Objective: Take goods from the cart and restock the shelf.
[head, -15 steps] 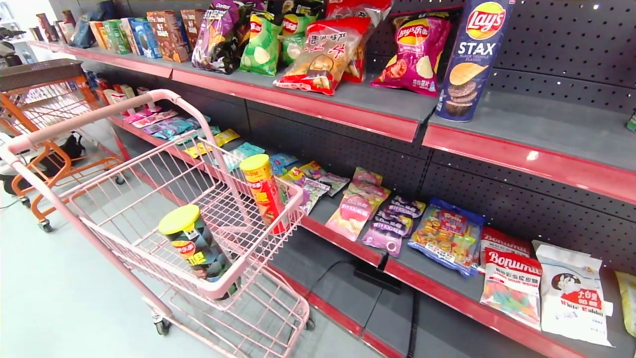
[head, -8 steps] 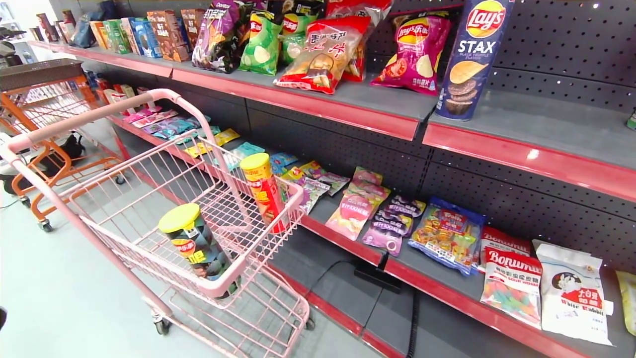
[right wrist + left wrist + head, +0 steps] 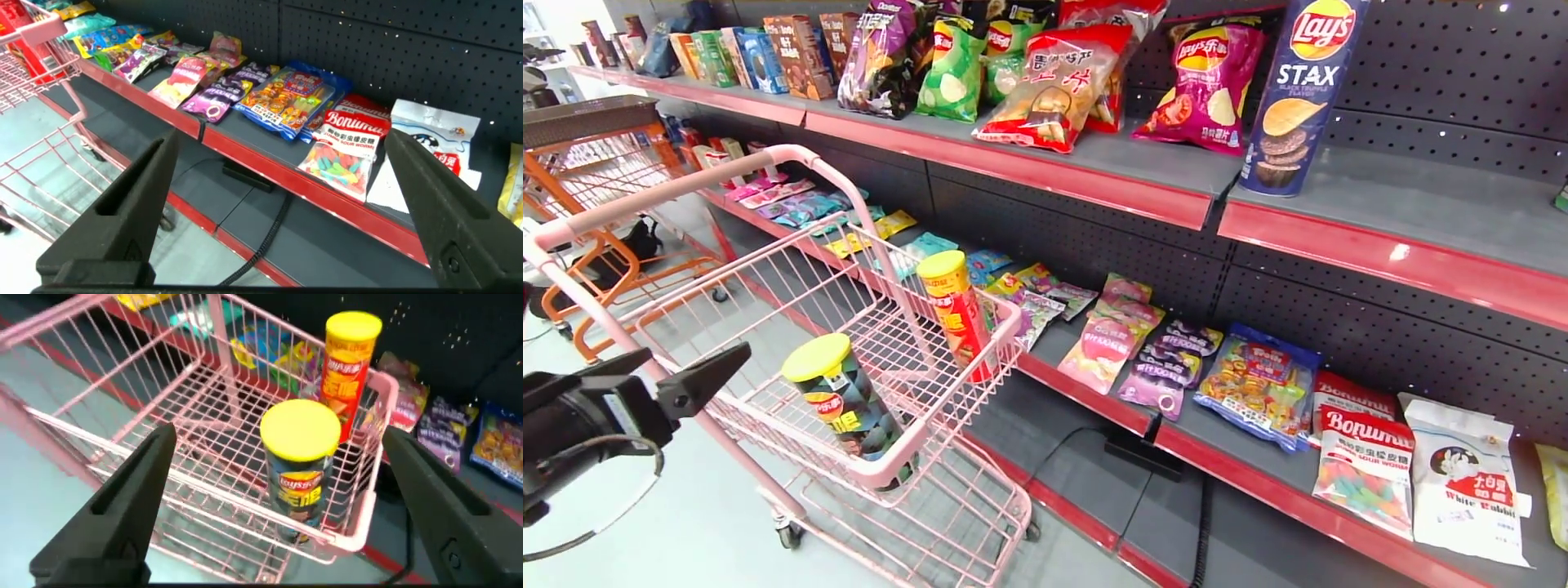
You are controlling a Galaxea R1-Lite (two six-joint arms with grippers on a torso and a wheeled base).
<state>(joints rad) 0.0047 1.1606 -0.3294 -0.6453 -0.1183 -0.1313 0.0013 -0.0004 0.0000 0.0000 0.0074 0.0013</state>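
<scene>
I am at the pick-up step: nothing is in hand yet. My left tool [image 3: 279,433] hangs released, its two dark fingers spread wide, at the handle side of the pink cart [image 3: 882,475]. In the left wrist view, the dark can [image 3: 840,402] sits squarely between them but well apart from both. My right tool [image 3: 279,137] is also released and empty, out in front of the lower shelf [image 3: 245,151] and its candy packets [image 3: 286,91].

Two goods wait in the cart basket, both standing upright. The dark can is against the near rim, and a slimmer red can [image 3: 957,317] is against the far rim, by the shelving.

By my judgement, the next move is to bring the left tool down around the dark can below its lid. I then clench on the round wall and lift straight up until it is above the rim.

The can is a rigid tube with a glossy printed wrap and a flat yellow-green lid. It looks smooth, so the grip should be square or the can may twist.

The basket is a thin pink wire grid under a rounded rim, and a finger could snag on it.

The upper shelf [image 3: 1421,204] is a flat matte grey deck with a red front lip and a perforated back. It has bare room beside the tall blue can [image 3: 1294,98] and the crinkly chip bags [image 3: 1045,90].
</scene>
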